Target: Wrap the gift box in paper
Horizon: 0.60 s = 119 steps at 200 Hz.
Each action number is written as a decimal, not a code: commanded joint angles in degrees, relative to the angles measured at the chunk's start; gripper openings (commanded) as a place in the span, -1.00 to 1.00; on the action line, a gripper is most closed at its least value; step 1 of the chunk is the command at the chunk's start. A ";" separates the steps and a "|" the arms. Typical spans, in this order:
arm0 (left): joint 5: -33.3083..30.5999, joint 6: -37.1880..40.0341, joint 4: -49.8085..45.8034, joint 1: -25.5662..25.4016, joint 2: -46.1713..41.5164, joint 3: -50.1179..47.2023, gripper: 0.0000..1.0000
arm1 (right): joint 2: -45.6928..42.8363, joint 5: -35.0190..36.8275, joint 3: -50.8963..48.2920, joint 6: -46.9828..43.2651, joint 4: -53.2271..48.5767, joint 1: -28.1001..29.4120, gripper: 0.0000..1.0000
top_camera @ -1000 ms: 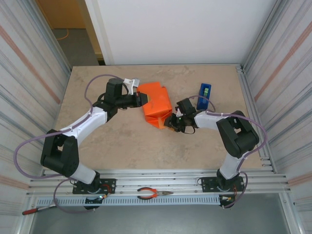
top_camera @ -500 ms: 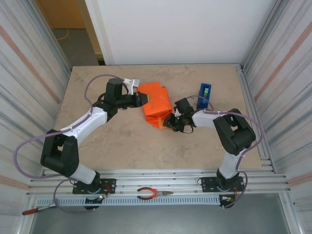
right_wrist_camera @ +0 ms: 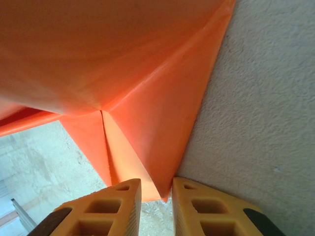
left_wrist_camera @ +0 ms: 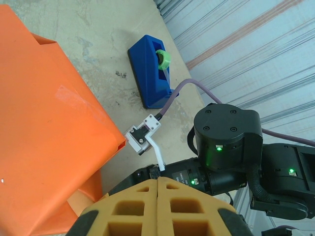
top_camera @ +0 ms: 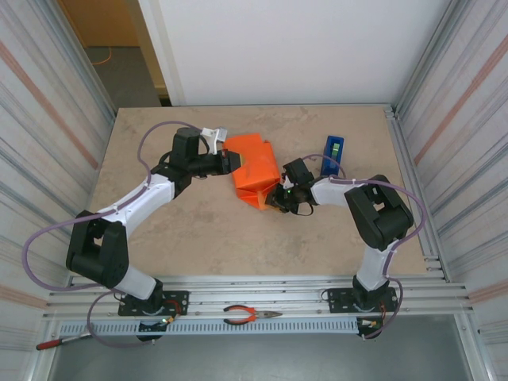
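Paper (right_wrist_camera: 147, 123) corner sits inside the narrowly parted right hand (right_wrist_camera: 156, 196); left hand (left_wrist_camera: 157, 186) is fully closed.

The paper (top_camera: 252, 167) is plain bright orange, the tape holder (top_camera: 332, 152) is dark blue with a light green roll (left_wrist_camera: 162, 58) on it, and the worktop (top_camera: 198, 230) is beige with cloudy stone-like marks.

I have two claws: my left claw (top_camera: 230, 161) and my right claw (top_camera: 275, 198). On the one table (top_camera: 198, 230) I count one sheet of orange paper (top_camera: 252, 171) in the middle and one blue tape dispenser (top_camera: 332, 152) at the far right, carrying one green roll (left_wrist_camera: 163, 58). Along the near rail (top_camera: 317, 305) lie one pair of pliers (top_camera: 248, 316) and, at the left, one red-handled tool (top_camera: 49, 344).
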 commanded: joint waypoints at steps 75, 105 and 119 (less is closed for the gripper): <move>0.85 0.52 1.85 0.22 -2.19 -0.74 -1.00 | -0.90 0.90 0.55 -0.49 -1.17 0.17 -1.00; 1.08 0.79 1.27 0.20 -2.39 -0.97 -1.00 | -3.03 0.65 -0.03 0.06 -0.58 -0.50 -1.00; 1.01 0.93 1.00 0.18 -2.59 -0.99 -1.00 | -3.91 0.41 -0.05 0.29 -0.56 -0.86 -1.00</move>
